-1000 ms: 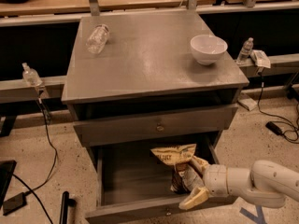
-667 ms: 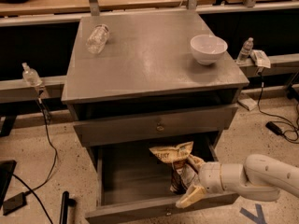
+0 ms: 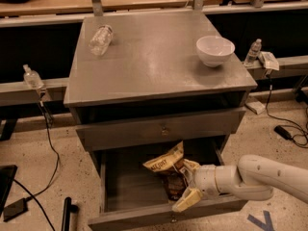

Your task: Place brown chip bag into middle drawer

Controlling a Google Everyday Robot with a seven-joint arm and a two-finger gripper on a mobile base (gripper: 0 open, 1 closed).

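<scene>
The grey cabinet has its middle drawer pulled well out toward the near side. The drawer floor is bare on the left, and the load hangs over its right half. The main risk is a bad release. If the bag is left standing this high, it may lean on the right wall or flop over the near front panel and jam the drawer when it is pushed shut. A second risk comes from the upper drawer front directly above (its lower edge overhangs the opening). Lifting out too steeply could knock the arm against it, or drag the bag back out.

The arm reaches in from the right, low over the drawer's near right corner. The brown chip bag is inside the drawer opening, right of centre. It is tilted rather than flat, and I cannot tell whether its bottom touches the floor. Its long axis runs from the pale lettered end, up and to the far left, down to the dark end at the near right. The top therefore points toward the underside of the upper drawer front.

The gripper is at the bag's lower right, and its fingers stand on either side of the dark part, not clamping it.
</scene>
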